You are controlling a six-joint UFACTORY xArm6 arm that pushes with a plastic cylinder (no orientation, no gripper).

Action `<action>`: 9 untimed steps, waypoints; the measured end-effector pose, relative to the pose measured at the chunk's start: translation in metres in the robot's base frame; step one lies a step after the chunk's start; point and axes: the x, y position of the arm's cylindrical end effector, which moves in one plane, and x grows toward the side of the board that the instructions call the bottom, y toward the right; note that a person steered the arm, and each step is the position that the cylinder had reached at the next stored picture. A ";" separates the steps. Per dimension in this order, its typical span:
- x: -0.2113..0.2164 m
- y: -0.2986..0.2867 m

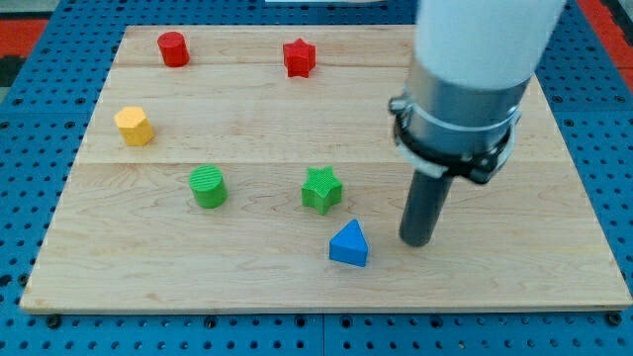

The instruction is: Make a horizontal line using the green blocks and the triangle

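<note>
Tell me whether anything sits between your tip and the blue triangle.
Nothing visible does. My tip stands just to the view's right of the blue triangle, with only bare board between them. The green star lies up and to the view's left of the triangle, outside that gap.

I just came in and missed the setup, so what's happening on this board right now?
A robot arm with a dark rod is pushing blocks around a wooden board. My tip sits just to the view's right of the blue triangle, not clearly touching it. The green cylinder and green star already lie roughly level, with the triangle lower down. A red cylinder, red star and yellow block sit apart.
</note>
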 end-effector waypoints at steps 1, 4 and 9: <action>-0.025 -0.031; -0.031 -0.149; -0.015 -0.267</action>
